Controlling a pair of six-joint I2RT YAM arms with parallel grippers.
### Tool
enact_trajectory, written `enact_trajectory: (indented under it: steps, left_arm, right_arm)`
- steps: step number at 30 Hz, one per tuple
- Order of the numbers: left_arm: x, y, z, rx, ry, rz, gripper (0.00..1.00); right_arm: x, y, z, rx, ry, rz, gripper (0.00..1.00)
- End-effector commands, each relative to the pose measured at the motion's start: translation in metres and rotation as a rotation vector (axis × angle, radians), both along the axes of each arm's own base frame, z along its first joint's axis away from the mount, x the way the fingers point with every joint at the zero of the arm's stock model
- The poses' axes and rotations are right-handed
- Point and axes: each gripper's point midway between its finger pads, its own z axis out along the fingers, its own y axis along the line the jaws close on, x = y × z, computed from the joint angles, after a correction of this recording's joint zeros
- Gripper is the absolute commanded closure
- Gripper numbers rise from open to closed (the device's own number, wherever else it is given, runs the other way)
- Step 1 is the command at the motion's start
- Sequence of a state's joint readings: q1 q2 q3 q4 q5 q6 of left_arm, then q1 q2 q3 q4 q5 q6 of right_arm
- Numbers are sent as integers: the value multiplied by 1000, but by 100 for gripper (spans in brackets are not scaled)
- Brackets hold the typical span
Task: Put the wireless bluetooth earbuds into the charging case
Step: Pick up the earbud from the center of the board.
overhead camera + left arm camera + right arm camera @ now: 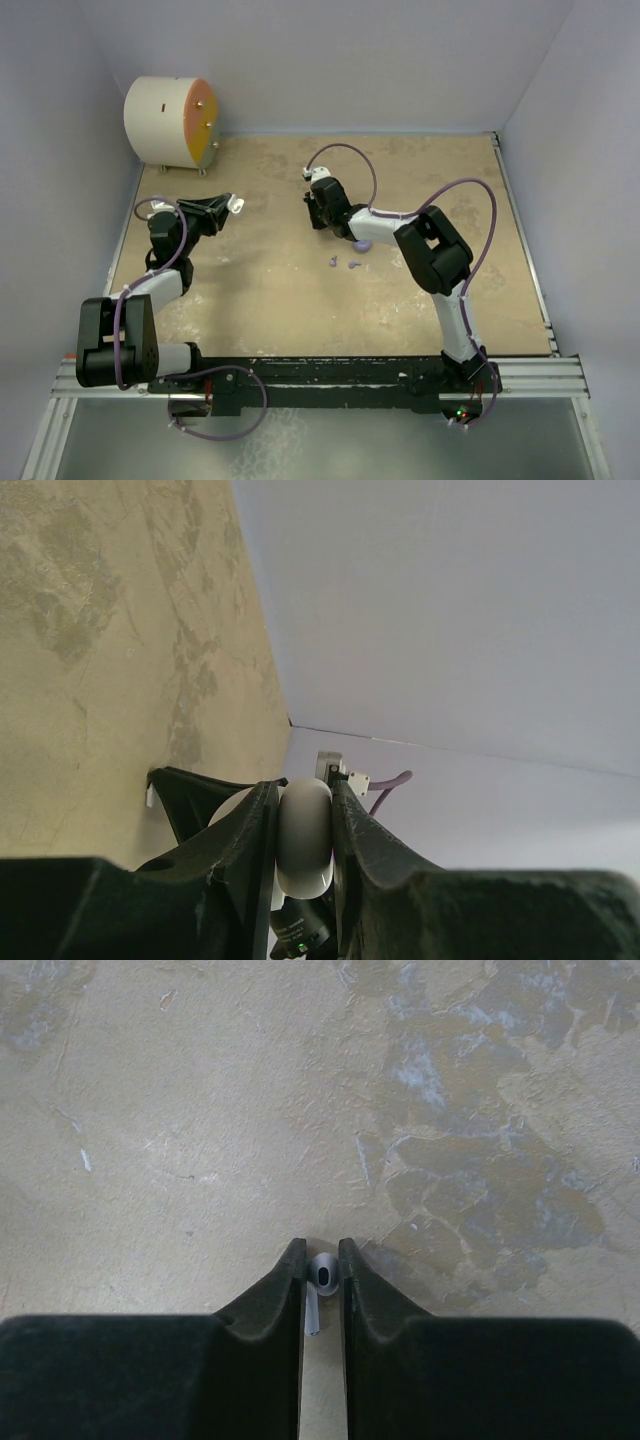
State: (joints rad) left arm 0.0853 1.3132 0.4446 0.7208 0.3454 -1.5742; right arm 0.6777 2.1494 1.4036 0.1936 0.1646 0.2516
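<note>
Overhead, the table (300, 320) is walled on the left, the top and the right of the frame, with a metal rail (540, 372) along the bottom where the arm bases sit. Most of the beige top is bare, with broad open room at the centre and lower middle. A white drum with an orange face (170, 122) stands in the upper left corner, well apart from both arms.

The right gripper (320, 1255) points down at the table, upper middle of the overhead view. In its wrist view the fingers (275, 1290) stand narrow, one on each side of a white earbud (321, 1278). The bud's head fills the gap between the tips and its stem lies back toward the camera, so the grip looks closed on it. The bud is low against the tabletop, and I cannot tell whether it has left the surface.

The left gripper (305, 790) is at the left of the overhead view, turned sideways. Its fingers clamp edge-on the white charging case (305, 845), which fills the gap between them. Beyond it the wrist view shows wall and table edge.

Just below and right of the right gripper lies a separate lilac charging case (362, 244), close beside the right arm's forearm. Two lilac earbuds (332, 262) lie near it on the table — apart from each other and from both grippers. Nothing stands between the two grippers.
</note>
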Motion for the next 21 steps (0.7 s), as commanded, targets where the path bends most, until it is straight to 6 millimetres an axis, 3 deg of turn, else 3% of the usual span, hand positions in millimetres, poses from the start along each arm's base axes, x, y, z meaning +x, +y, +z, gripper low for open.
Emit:
enact_trajectory:
  steps: [1,5,8,10,12,14,21]
  left_arm:
    - [2,3,18,25,-75,-1,100]
    - [3,3,18,26,-74,0,100]
    - [3,3,17,29,-72,-3,100]
    - [3,1,16,30,-70,-7,100]
    - [3,-2,17,32,-69,-15,100]
    - [3,-7,17,36,-68,-27,100]
    - [7,-47,19,7,-84,-97,100]
  right_arm:
    - [-11,-8,-8,-24,46,-1,87]
    - [-9,-2,5,6,20,16,93]
    - [-5,6,30,58,-41,41,98]
    - [-1,11,60,121,-122,61,99]
    - [3,17,107,214,-237,77,99]
    - [2,19,140,280,-315,102,100]
    - [-15,15,235,447,-586,179,100]
